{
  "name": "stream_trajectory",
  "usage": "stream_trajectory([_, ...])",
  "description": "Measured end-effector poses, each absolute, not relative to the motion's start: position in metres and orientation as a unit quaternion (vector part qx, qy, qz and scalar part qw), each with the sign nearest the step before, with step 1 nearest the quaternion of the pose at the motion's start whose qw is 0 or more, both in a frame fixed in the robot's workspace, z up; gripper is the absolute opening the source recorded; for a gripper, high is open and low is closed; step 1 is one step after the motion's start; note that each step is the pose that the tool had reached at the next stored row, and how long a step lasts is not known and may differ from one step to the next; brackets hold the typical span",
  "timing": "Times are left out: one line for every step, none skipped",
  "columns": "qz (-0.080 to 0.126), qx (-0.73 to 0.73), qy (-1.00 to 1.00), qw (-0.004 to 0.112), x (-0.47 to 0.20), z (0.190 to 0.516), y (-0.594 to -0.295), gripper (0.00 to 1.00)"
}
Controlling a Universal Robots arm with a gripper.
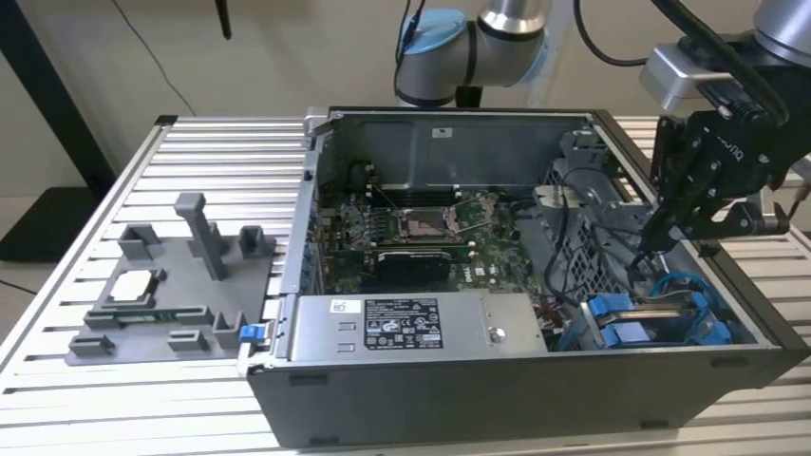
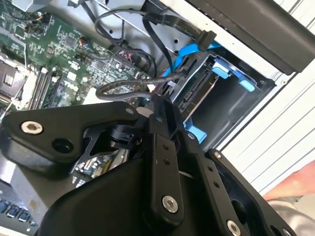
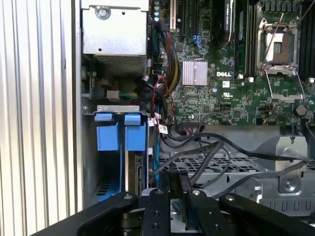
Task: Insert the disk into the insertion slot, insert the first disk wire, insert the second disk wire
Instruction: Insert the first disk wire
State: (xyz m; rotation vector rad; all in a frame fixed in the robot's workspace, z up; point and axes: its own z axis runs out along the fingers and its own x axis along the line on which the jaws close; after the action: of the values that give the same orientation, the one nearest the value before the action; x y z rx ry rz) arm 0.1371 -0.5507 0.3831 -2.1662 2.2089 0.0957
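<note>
The disk (image 1: 662,308) stands on edge in the insertion slot (image 1: 728,321) at the case's near corner on the exterior view's right, its blue caddy (image 1: 618,321) around it. In both wrist views the blue clips (image 3: 120,135) cap the grey bay (image 3: 118,109), and the disk's silver edge (image 2: 197,93) shows inside it. My gripper (image 1: 652,242) hangs just above and behind the bay. Its fingers (image 3: 157,211) are drawn close on a black disk wire (image 2: 130,89), seen in the second wrist view at my gripper (image 2: 160,105). Other black wires (image 3: 231,152) trail across the perforated floor.
The open case sits on a slatted metal table (image 1: 190,152). The labelled power-supply box (image 1: 405,328) lies along the front, with the motherboard (image 1: 419,233) behind it. A grey fixture block (image 1: 178,285) stands on the exterior view's left. Loose cables crowd the space beside the bay.
</note>
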Motion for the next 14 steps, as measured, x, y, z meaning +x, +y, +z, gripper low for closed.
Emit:
stream_trajectory([0.029,-0.7,0.714,0.022,0.1377,0.3828,-0.5515,0.0])
stream_trajectory([0.028,-0.7,0.714,0.02,0.1383,0.3825,-0.5527,0.0])
stream_trajectory([0.027,-0.7,0.714,0.019,0.1389,0.3821,-0.5539,0.0])
stream_trajectory([0.025,-0.7,0.714,0.018,0.1394,0.3816,-0.5552,0.0])
stream_trajectory([0.024,-0.7,0.714,0.017,0.1398,0.3813,-0.5563,0.0])
stream_trajectory([0.024,-0.7,0.714,0.016,0.1402,0.3808,-0.5572,0.0])
stream_trajectory([0.024,-0.7,0.714,0.016,0.1407,0.3804,-0.5581,0.0])
stream_trajectory([0.023,-0.7,0.714,0.016,0.1412,0.38,-0.5588,0.0])
stream_trajectory([0.023,-0.7,0.714,0.016,0.1416,0.3798,-0.5595,0.0])
stream_trajectory([0.023,-0.7,0.714,0.016,0.142,0.3796,-0.5601,0.0])
stream_trajectory([0.023,-0.7,0.714,0.016,0.1422,0.3796,-0.5606,0.0])
stream_trajectory([0.023,-0.7,0.714,0.016,0.1423,0.3795,-0.5607,0.0])
stream_trajectory([0.023,-0.7,0.714,0.016,0.1423,0.3795,-0.5606,0.0])
stream_trajectory([0.023,-0.7,0.714,0.016,0.1423,0.3795,-0.5606,0.0])
